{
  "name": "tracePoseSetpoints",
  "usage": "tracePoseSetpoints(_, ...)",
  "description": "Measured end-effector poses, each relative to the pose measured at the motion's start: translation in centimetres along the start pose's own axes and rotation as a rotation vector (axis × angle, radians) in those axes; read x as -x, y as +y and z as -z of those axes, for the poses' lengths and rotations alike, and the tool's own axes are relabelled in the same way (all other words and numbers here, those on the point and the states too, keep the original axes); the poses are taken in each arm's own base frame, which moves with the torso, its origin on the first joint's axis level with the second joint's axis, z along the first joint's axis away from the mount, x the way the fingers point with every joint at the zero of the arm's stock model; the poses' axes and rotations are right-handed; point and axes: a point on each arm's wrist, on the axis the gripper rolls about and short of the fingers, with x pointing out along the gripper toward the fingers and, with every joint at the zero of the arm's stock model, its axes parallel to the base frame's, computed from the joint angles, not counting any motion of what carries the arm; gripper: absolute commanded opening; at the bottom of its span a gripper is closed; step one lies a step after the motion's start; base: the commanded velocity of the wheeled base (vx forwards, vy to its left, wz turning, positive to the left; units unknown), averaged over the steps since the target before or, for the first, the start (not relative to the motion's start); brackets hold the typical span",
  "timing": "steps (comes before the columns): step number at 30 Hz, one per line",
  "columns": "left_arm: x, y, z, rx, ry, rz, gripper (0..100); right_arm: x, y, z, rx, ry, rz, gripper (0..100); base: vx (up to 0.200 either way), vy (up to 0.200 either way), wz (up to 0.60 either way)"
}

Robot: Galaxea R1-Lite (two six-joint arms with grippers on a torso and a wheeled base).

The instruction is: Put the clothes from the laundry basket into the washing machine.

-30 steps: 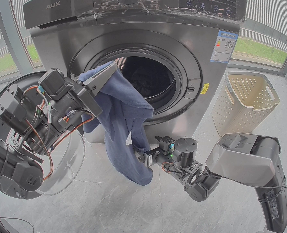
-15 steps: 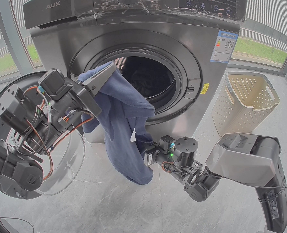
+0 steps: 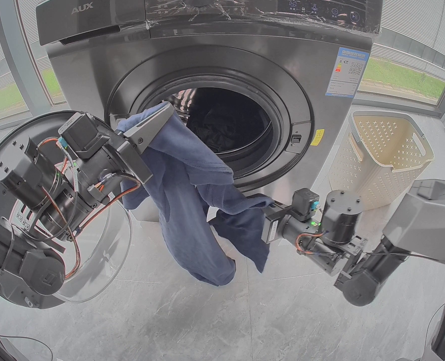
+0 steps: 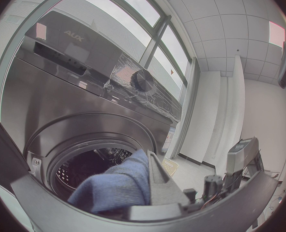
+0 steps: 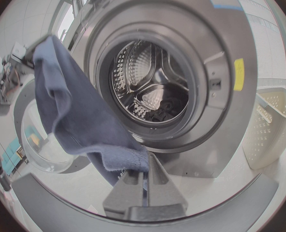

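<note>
Blue garment [image 3: 192, 176] is clamped by both grippers and strung across the front of the washing machine [image 3: 302, 76].

Left gripper [image 3: 165, 112]: closed on the garment's upper end, at the left rim of the drum opening [image 3: 227, 121].

Right gripper [image 3: 271, 210]: closed on a lower edge, below the opening's lower-right rim, in front of the machine's front panel.

Cloth sags between the two grips. A long fold hangs from the left grip towards the floor [image 3: 182, 322]; the head view can't tell whether it touches.

Left wrist view: cloth is bunched against one finger [image 4: 162, 181], and the other finger is hidden under it. It also picks up the control dial [image 4: 143, 80] and the right arm [image 4: 242, 155] farther off.

Right wrist view: both fingers are pressed together on a ribbed hem. This view looks straight into the drum: perforated steel wall, dark clothes [image 5: 162, 108] lying at the bottom. The head view gives just a dark interior there.

Door [image 3: 97, 256] is swung open to the machine's left, glass bowl visible. Beige laundry basket [image 3: 383, 156] stands on the floor just right of the machine, apart from both arms.
</note>
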Motion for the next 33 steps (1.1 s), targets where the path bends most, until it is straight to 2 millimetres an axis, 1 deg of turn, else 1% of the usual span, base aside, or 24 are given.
tracePoseSetpoints(8,0.9,0.1,0.3,0.004,0.029,-0.015,0,4.7,-0.3,-4.8,-0.022,-0.08,0.009,0,0.0,0.0,0.0)
tracePoseSetpoints(12,1.3,0.1,0.3,0.003,0.036,-0.024,0,6.1,-0.6,-7.2,-0.032,-0.15,0.017,0,0.0,0.0,0.0)
tracePoseSetpoints(16,1.7,0.2,0.5,0.002,0.048,-0.035,0,6.9,-0.9,-9.8,-0.039,-0.237,0.025,0,0.0,0.0,0.0)
tracePoseSetpoints(20,2.1,0.6,0.5,-0.003,0.055,-0.054,0,7.5,-1.3,-11.6,-0.039,-0.3,0.035,0,0.0,0.0,0.0)
tracePoseSetpoints(25,2.5,1.2,0.4,-0.01,0.059,-0.076,0,7.9,-2.2,-13.1,-0.032,-0.352,0.065,0,0.0,0.0,0.0)
tracePoseSetpoints(33,2.8,1.6,0.5,-0.013,0.069,-0.092,0,8.0,-3.6,-14.8,-0.022,-0.42,0.108,0,0.0,0.0,0.0)
